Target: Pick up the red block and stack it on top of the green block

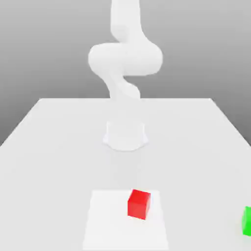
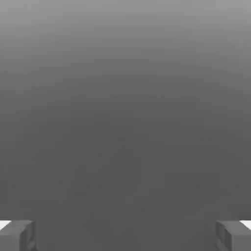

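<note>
A: Which block sits nearer the arm in the exterior view?

B: The red block (image 1: 139, 204). It rests on a paler square patch (image 1: 105, 223) of the table (image 1: 59, 142), toward that patch's far corner on the exterior view's right. One corner is turned toward the camera, so two of its side faces and its top show.

A: And the green block?

B: The green block (image 1: 247, 221) is at the exterior view's right edge, cut off by the frame, a little nearer the camera than the red one. The two are well apart, with bare table between them. Nothing touches either block.

A: Farther back?

B: The arm's round base (image 1: 125, 136) stands on the table beyond the red block, roughly in line with it. The white arm (image 1: 125, 59) rises from there, bends into a thick elbow and goes up out of the frame.

A: The gripper?

B: In the hand view the gripper (image 2: 125, 235) has its jaws spread wide. One grey fingertip (image 2: 17, 235) sits at one lower corner and the other at the opposite corner, with nothing between them. Beyond the tips there is a plain grey surface.
</note>
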